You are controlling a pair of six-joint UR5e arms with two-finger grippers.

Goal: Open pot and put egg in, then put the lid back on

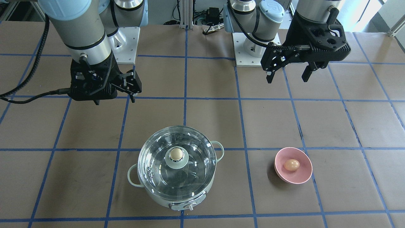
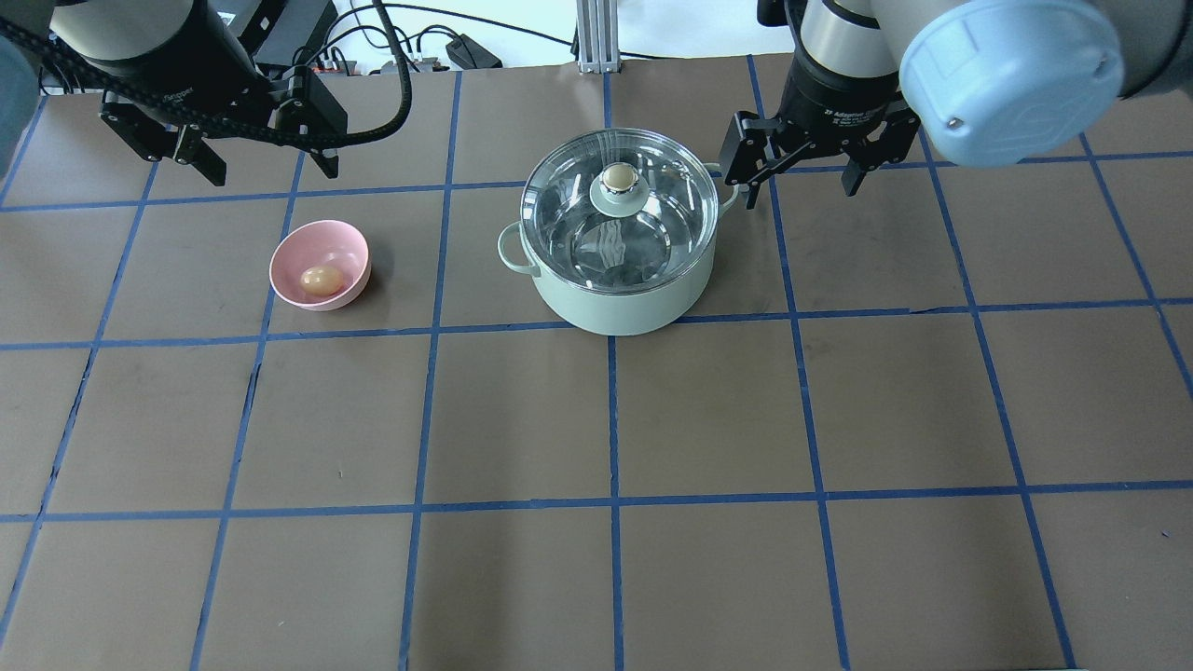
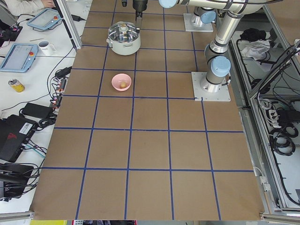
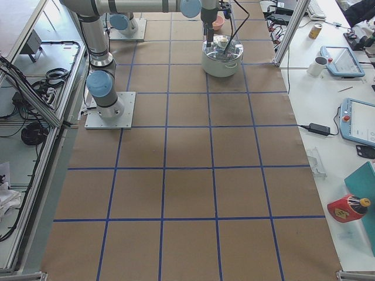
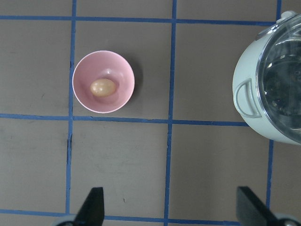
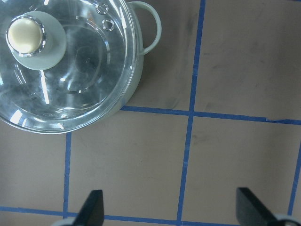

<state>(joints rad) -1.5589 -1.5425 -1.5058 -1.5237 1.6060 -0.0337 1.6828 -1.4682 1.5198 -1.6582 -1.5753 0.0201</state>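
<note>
The mint-green pot stands closed, with the clear glass lid and its beige knob on top. It also shows in the front view and the right wrist view. The tan egg lies in a pink bowl, and shows in the left wrist view and the front view. My left gripper is open and empty, hovering behind the bowl. My right gripper is open and empty, just right of the pot's handle.
The brown table carries a blue tape grid. The bowl stands about one grid square to the left of the pot. Tablets, a mug and cables lie on side benches beyond the table edge.
</note>
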